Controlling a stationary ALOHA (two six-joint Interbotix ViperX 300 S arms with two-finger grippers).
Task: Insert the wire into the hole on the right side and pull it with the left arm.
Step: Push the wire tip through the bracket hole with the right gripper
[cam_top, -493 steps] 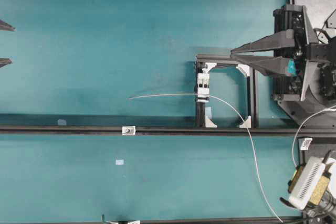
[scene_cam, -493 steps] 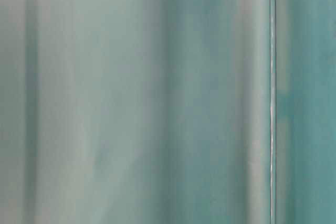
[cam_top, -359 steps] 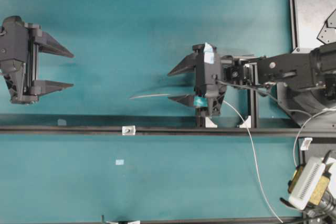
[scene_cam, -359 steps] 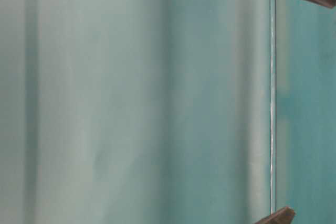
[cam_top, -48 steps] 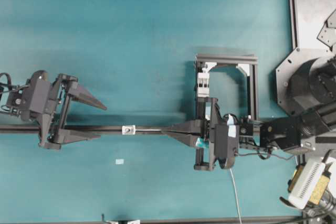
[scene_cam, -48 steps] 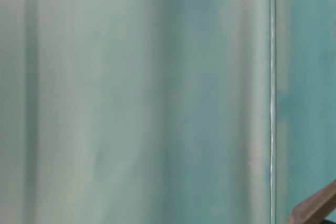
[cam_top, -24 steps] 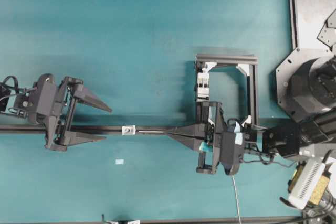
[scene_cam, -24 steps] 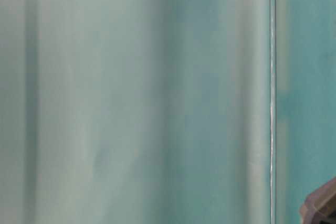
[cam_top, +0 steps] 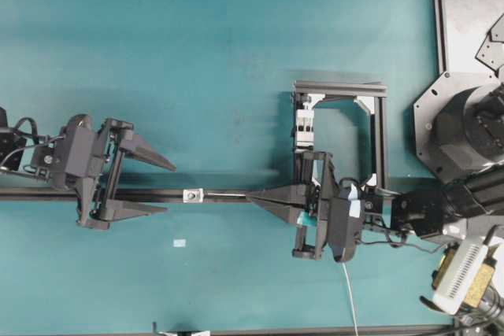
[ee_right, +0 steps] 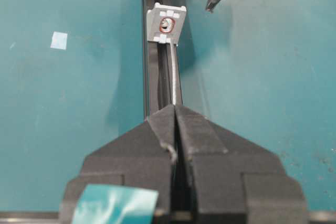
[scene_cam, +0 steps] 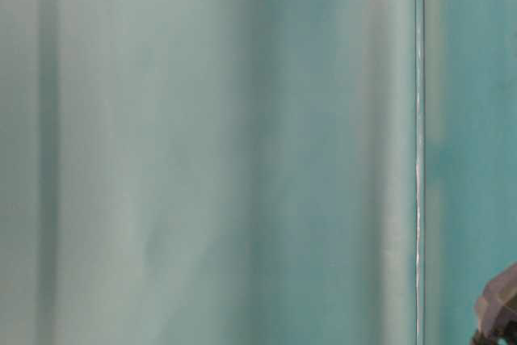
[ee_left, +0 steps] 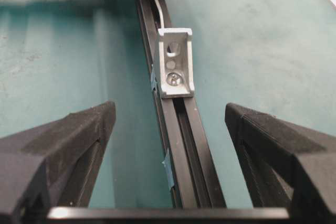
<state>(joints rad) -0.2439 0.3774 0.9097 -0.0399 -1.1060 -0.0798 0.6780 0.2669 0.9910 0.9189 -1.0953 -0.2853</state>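
your right pincer (ee_right: 175, 109) is clamped on the wire (ee_right: 174, 77), lying along the rail (cam_top: 220, 194), tip at the hole (ee_right: 166, 23). left pincer (cam_top: 161, 188) gapes wide, straddling the rail.

Even overhead light is falling on the teal worktop (cam_top: 220, 53), casting soft shadows beside the left gripper (cam_top: 161, 186) and along the black rail (cam_top: 228, 194). The table-level view is showing mostly blurred teal bands, while both wrist views are staying sharp without glare.
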